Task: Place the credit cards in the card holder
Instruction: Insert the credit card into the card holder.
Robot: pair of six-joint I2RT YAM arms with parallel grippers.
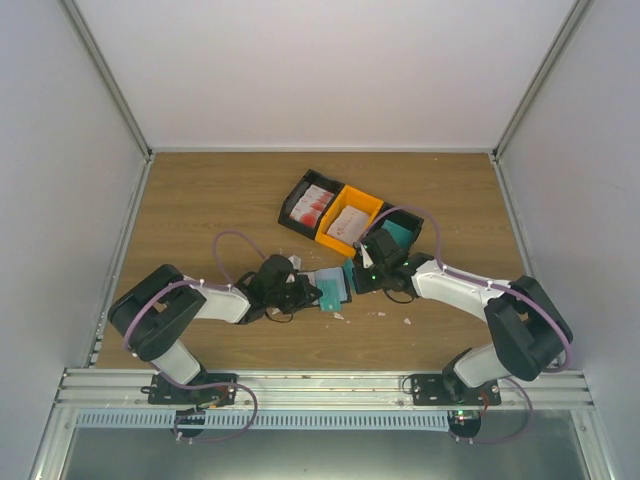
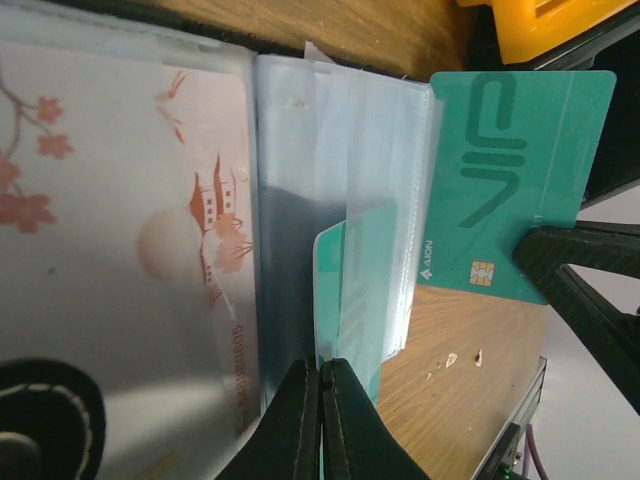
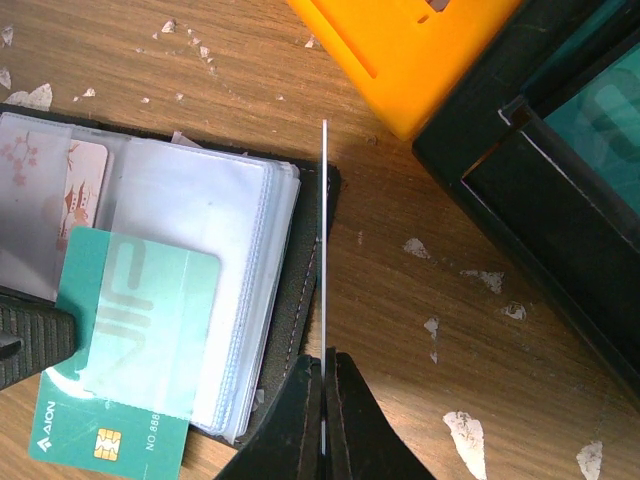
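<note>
Both arms are bent at the elbow and stretched low toward each other, the left arm [image 1: 170, 315] reaching right and the right arm [image 1: 490, 300] reaching left. The left gripper [image 2: 320, 372] is pressed together with a teal card between its fingers. The right gripper [image 3: 323, 358] is clamped on a teal credit card [image 2: 520, 170].

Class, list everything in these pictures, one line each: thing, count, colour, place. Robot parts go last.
wooden table: one, brown, under everything.
plastic trays: three, black-orange-black, row at far centre.
red-and-white plastic cards: several, left black tray.
whitish-grey plastic cards: several, orange tray.
teal plastic cards: several, right black tray.
black folding card holder: one, open, clear sleeves, before the trays.
blossom-printed card: one, white and red, in a sleeve.
half-sleeved teal card: one, part-way into a sleeve.
upright teal card: one, on edge beside the holder.
white scraps: several, scattered on table.
left gripper: black, shut on half-sleeved teal card.
right gripper: black, shut on upright teal card.
robot arms: two, white and black, near edge.
</note>
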